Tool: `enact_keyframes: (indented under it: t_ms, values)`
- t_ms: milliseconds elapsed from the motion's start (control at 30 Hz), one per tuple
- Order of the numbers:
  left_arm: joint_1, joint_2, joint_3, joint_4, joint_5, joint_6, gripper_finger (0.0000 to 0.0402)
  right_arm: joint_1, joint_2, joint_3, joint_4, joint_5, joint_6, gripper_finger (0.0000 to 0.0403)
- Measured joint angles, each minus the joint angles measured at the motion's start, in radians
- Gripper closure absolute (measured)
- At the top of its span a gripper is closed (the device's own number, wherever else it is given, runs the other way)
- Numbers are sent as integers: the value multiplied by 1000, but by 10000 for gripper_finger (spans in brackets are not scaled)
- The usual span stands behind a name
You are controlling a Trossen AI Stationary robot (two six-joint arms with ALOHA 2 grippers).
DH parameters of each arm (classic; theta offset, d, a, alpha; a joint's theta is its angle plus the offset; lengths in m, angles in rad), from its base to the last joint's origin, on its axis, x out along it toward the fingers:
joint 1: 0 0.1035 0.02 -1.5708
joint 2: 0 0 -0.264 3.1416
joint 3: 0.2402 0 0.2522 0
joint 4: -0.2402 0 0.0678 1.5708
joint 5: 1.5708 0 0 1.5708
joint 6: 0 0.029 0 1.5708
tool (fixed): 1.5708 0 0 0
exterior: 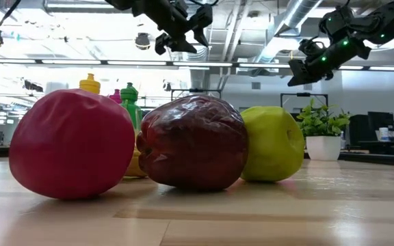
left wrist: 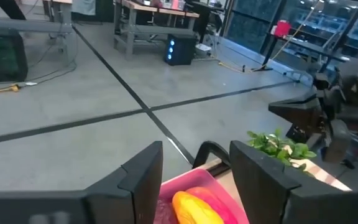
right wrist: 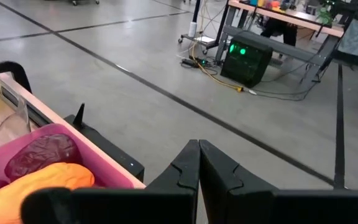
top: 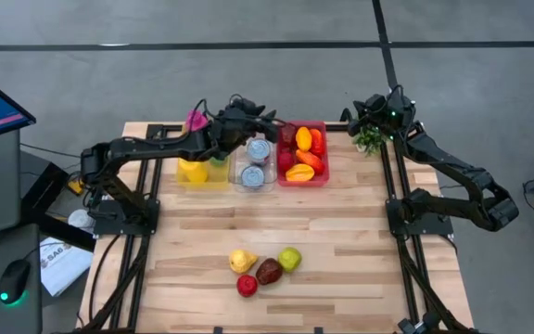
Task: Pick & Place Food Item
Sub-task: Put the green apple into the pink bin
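We find the left end effector [top: 269, 123] parted and empty above the red bin [top: 302, 176]; the right end effector [top: 355, 113] is closed at the far right of the surface [top: 341, 241].

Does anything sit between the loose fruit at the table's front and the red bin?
Nothing visible does: bare table separates the fruit pile from the red bin. The left hand hovers over the bins, behind that path.

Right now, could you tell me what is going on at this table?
The left gripper hovers over the back bins, near the red bin of fruit, empty and partly open. The right gripper waits shut by the small plant. Four fruits sit loose at the front: yellow pear, dark red apple, green apple, red apple.
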State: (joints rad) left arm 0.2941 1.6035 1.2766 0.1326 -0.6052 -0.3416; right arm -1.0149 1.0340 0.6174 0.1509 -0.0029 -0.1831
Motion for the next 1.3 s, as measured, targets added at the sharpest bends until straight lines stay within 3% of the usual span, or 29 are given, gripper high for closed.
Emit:
enact_keyframes:
  t_ms: [400,633,767,933,1167,1300]
  values:
    - [-54,0,0,3,0,0,248,0,0,0,5,-7,105,400]
    - [-127,-5,0,-4,1,21,254,1,0,0,6,-137,115,400]
    - [-164,-24,0,-35,1,111,257,25,0,0,5,-251,238,400]
    - [-200,-49,0,-69,24,114,257,98,0,0,-26,-367,360,400]
    - [-242,-109,0,-221,193,58,257,297,-13,0,-47,-371,509,401]
    - [-259,-135,0,-252,232,45,257,449,-15,0,-40,-366,617,402]
